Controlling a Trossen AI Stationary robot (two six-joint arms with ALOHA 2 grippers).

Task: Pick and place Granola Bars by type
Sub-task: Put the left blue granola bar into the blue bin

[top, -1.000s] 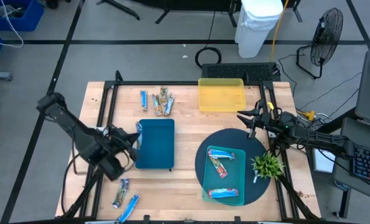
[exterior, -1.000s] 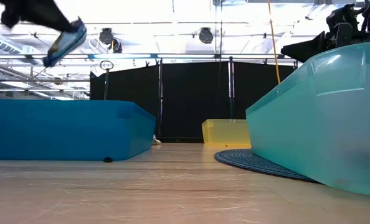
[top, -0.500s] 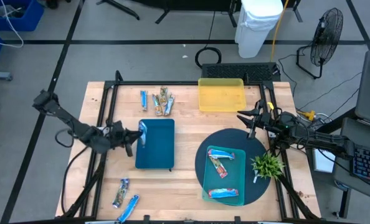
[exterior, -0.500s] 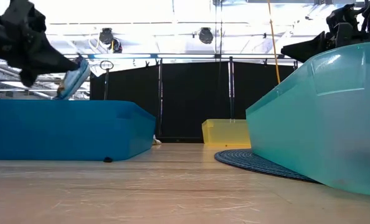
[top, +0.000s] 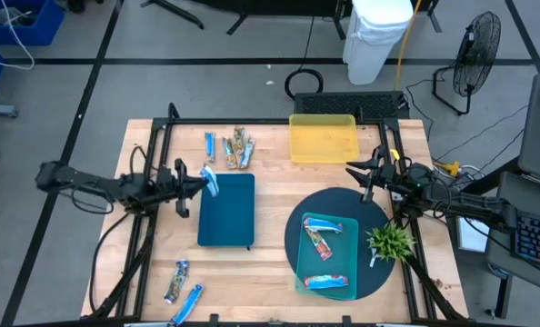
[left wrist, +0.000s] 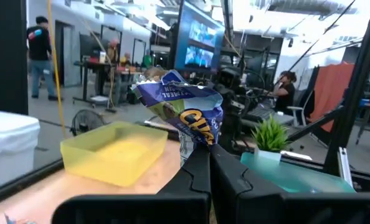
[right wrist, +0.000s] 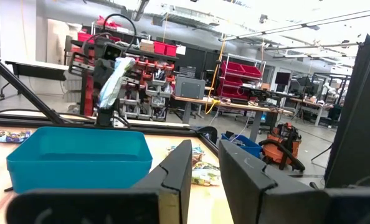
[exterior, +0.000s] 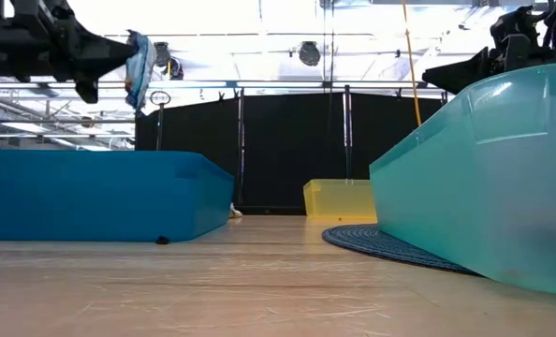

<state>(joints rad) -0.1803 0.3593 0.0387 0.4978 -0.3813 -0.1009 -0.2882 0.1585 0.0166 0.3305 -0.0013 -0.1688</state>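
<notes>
1. We see the left gripper (top: 200,181) stretched out level above the far left corner of the dark blue tray (top: 227,211), its fingers clamped on a blue-wrapped granola bar (top: 210,180).
2. In the low view that held bar hangs roughly upright from the gripper tip, clear above the tray's rim and not touching it.
3. In the left wrist view we see the crumpled blue wrapper standing up out of the closed fingertips (left wrist: 200,155).
4. The right gripper (top: 367,178) waits above the right side of the table, just beyond the far edge of the round dark mat (top: 299,227). In its own wrist view the fingers stand slightly apart with nothing between them.
5. The teal tray (top: 327,257) sits on the mat and holds three bars: a blue one at its far end, a mottled one (top: 319,242) in the middle and another blue one (top: 325,282) at its near end.
6. A cluster of bars (top: 229,146), blue and mottled together, lies at the far side of the table, left of the yellow tray (top: 324,138).
7. Two more bars lie at the near left of the table, a mottled one (top: 175,282) and a blue one (top: 187,303) just beside it.
8. A small green plant (top: 390,242) stands at the mat's right edge.
</notes>
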